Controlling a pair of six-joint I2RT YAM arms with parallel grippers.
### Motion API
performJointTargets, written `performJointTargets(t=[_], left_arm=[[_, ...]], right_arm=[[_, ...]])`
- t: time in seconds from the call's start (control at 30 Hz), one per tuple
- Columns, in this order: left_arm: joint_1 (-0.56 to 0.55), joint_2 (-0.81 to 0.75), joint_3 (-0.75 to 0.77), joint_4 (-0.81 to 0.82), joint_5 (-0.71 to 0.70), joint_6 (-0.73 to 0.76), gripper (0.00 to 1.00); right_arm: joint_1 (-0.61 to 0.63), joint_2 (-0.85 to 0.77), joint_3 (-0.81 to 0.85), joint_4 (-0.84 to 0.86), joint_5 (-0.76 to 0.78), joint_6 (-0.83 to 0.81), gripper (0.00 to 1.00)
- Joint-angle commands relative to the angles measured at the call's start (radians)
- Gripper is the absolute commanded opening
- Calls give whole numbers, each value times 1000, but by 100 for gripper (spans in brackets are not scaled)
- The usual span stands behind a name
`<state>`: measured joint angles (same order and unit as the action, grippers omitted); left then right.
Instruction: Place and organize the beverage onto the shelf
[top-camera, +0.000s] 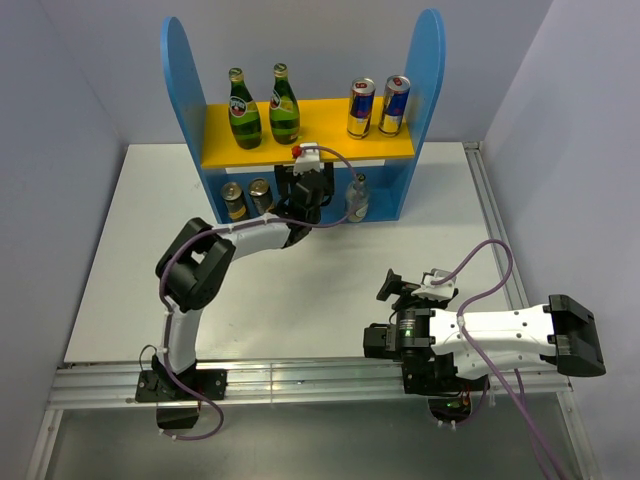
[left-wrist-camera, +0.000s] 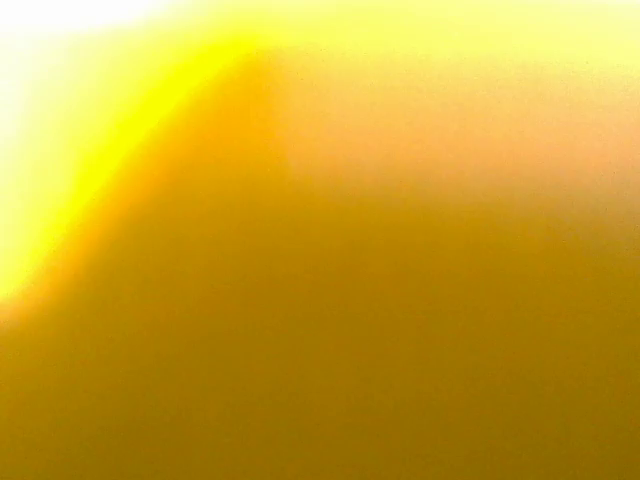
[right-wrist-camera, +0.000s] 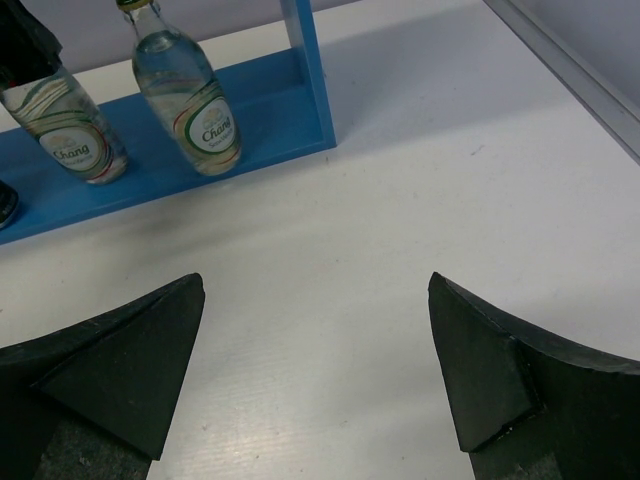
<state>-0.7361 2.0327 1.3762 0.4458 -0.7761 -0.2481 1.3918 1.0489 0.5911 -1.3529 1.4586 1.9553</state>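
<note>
done: all eight drinks standing in the shelf (top-camera: 185, 90), grouped by kind; judged close to finished
left: likely only backing the left gripper (top-camera: 312, 192) out of the lower level without knocking a bottle; maybe squaring up the rows
counter (top-camera: 330, 270): white, right arm folded low at near edge
shelf: at far edge of counter, blue round-topped sides, blue base (right-wrist-camera: 250, 120), yellow board (top-camera: 320, 122) as upper level
left gripper: reaching into lower level under the board, at the left clear bottle; jaws spread wide, contact with bottle cannot tell; own wrist view only yellow-orange blur
right gripper (right-wrist-camera: 315, 380): jaws wide apart, nothing between, above bare counter, well apart from shelf
green bottles (top-camera: 244, 112) (top-camera: 284, 108): upright, side by side, left half of yellow board; dark green glass, labels facing out
clear bottles (right-wrist-camera: 190, 95) (right-wrist-camera: 65, 125): upright on base, right half of lower level, near each other; see-through glass, white-green labels, left one partly hidden by the gripper
dark cans (top-camera: 233, 201) (top-camera: 260, 194): upright, side by side, left end of base; brown-gold
blue-silver cans (top-camera: 361, 108) (top-camera: 394, 104): upright pair, right half of yellow board; part of the eight
</note>
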Motion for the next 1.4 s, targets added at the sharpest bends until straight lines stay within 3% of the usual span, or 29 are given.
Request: performJointTargets(t=[0.0, 0.27, 0.5, 0.9, 1.13, 1.37], left_arm=[[17, 35, 50, 5, 21, 15, 99], [37, 78, 96, -38, 18, -2, 98], [37, 40, -25, 21, 32, -65, 94], [30, 69, -19, 28, 52, -76, 54], [11, 67, -16, 31, 46, -57, 20], [-19, 63, -11, 25, 35, -51, 15]], right_arm=[[6, -1, 35, -92, 88, 218, 100], [6, -6, 33, -92, 89, 220, 100], [7, -1, 36, -92, 92, 220, 100], [7, 2, 38, -92, 92, 218, 100], [7, 8, 42, -92, 92, 215, 100], [6, -1, 38, -92, 94, 217, 100]])
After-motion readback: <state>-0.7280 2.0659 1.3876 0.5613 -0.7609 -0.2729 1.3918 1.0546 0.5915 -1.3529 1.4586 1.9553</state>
